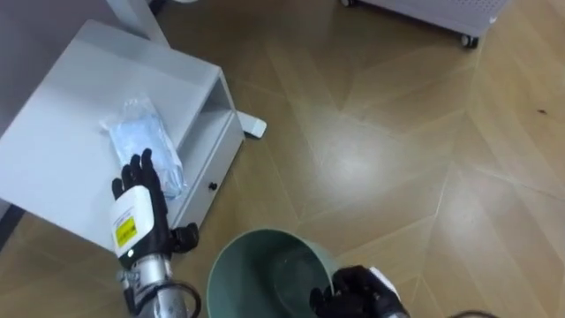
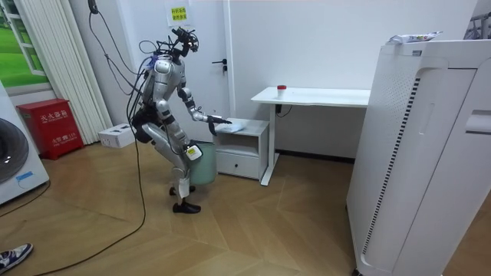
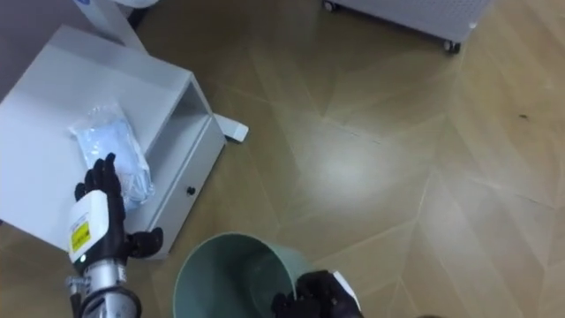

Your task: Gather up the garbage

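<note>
A crumpled clear-blue plastic bag (image 1: 141, 137) lies on top of the low white cabinet (image 1: 62, 132) at the left. My left hand (image 1: 141, 190) reaches over the cabinet top with straight, spread fingers; its fingertips are at the bag's near edge and nothing is held. A green bin (image 1: 256, 265) hangs low in the middle, mouth upward. My right hand (image 1: 357, 291) is curled over the bin's right rim. In the room view I stand bent slightly forward before the cabinet (image 2: 245, 146), the left hand (image 2: 219, 120) stretched over it and the bin (image 2: 201, 165) at my knee.
The cabinet has a shelf gap and a drawer with a small dark knob (image 1: 212, 185). A white desk foot (image 1: 253, 127) lies on the wood floor beside it. A wheeled white unit (image 1: 441, 18) stands at the far right. The desk (image 2: 307, 96) carries a small red object.
</note>
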